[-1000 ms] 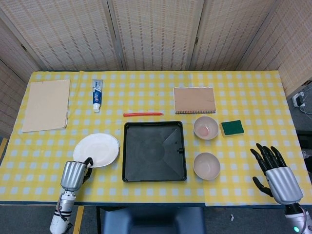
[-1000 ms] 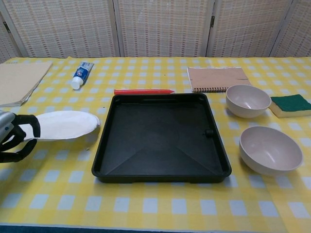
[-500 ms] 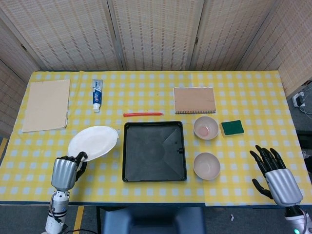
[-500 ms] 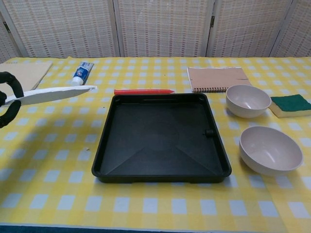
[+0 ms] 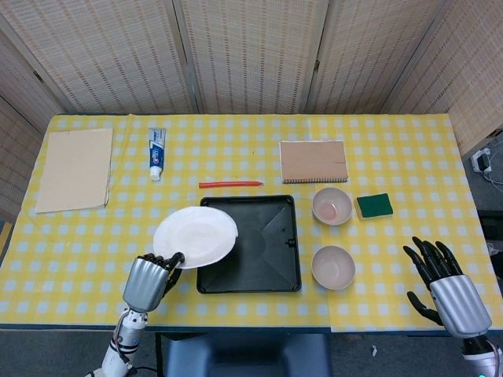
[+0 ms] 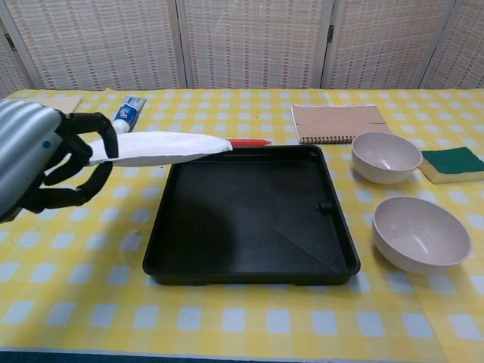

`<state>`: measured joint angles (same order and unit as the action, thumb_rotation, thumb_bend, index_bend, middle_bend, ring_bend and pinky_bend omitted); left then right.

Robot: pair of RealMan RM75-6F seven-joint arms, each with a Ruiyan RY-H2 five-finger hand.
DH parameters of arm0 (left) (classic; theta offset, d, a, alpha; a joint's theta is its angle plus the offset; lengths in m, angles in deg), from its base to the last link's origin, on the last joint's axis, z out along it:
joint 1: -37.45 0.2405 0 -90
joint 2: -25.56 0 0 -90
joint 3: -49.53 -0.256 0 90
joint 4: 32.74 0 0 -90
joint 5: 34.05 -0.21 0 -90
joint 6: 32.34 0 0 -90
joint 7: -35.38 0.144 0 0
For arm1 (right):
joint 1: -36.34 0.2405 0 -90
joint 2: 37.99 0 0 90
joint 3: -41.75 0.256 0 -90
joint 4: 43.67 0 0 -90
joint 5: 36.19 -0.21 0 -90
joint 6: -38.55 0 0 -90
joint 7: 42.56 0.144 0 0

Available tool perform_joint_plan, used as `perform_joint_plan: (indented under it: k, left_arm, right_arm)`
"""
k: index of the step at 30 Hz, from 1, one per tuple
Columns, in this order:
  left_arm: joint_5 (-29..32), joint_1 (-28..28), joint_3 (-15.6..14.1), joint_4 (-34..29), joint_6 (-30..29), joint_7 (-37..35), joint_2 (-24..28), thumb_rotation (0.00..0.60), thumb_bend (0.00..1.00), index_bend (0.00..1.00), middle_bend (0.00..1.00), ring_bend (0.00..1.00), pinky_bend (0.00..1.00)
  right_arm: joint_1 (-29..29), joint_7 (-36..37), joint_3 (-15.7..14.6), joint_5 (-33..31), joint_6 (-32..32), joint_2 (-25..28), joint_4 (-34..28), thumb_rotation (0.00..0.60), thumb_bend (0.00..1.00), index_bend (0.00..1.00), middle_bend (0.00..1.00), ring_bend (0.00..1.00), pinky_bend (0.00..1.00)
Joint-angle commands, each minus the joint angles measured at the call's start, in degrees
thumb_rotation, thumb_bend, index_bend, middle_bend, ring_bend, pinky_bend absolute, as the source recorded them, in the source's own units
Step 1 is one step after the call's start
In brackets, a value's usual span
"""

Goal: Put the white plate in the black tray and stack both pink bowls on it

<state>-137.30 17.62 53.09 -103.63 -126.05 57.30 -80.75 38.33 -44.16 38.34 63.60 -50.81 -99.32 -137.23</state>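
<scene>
Plate (image 5: pixel 195 236) pinched at its edge by left hand (image 5: pixel 146 283), up over black tray (image 5: pixel 267 267)'s left side. Right hand (image 5: pixel 444 284) spread, holding nothing. Next: lower gently into tray, then fetch pink bowls (image 5: pixel 332 267).

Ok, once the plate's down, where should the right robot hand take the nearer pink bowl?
Pinch the nearer pink bowl by its right rim, coming from the right robot hand's side. It sits upright and open, so the thin rim is exposed, and the black tray crowds its left.
</scene>
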Motion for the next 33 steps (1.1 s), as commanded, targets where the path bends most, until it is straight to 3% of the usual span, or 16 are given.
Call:
perform_joint_plan:
  k: [1,12,18,29,33]
  left_arm:
    - [0.2,-1.6,0.5,0.9,2.1,0.3,-2.4,0.6,0.61,0.64,1.0,1.0,1.0]
    - [2.2,-6.4,1.8,8.2,8.0,-4.0,-10.4,0.6,0.61,0.61,1.0,1.0,1.0]
    - [3.7,-9.3,3.9,12.7,10.1,-5.9,-13.5,0.6,0.61,0.6,1.0,1.0,1.0]
    - [6.8,-13.0,5.4,26.2,12.4,-10.7,-19.5,0.6,0.61,0.59,1.0,1.0,1.0]
    - [7.7,-13.5,5.1,27.9,13.3,-12.4,-19.9,0.6,0.61,0.49,1.0,1.0,1.0]
  right_arm:
    - [-0.1,0.5,-0.2,0.3,-0.2,0.3,0.2,0.6,0.36,0.0,0.0,0.0,0.0]
    - [-0.7,1.8,-0.2,-0.6,-0.4,1.0,0.8,0.6,0.36,0.0,0.0,0.0,0.0]
    - [-1.0,5.5,-0.1,-1.7,-0.9,2.4,1.1,0.6,0.36,0.0,0.0,0.0,0.0]
    - [-0.7,7.5,0.5,-2.8,-0.3,3.1,1.5,0.6,0.36,0.0,0.0,0.0,0.0]
    - [-0.5,7.2,0.6,-2.9,0.1,3.1,1.5,0.6,0.36,0.0,0.0,0.0,0.0]
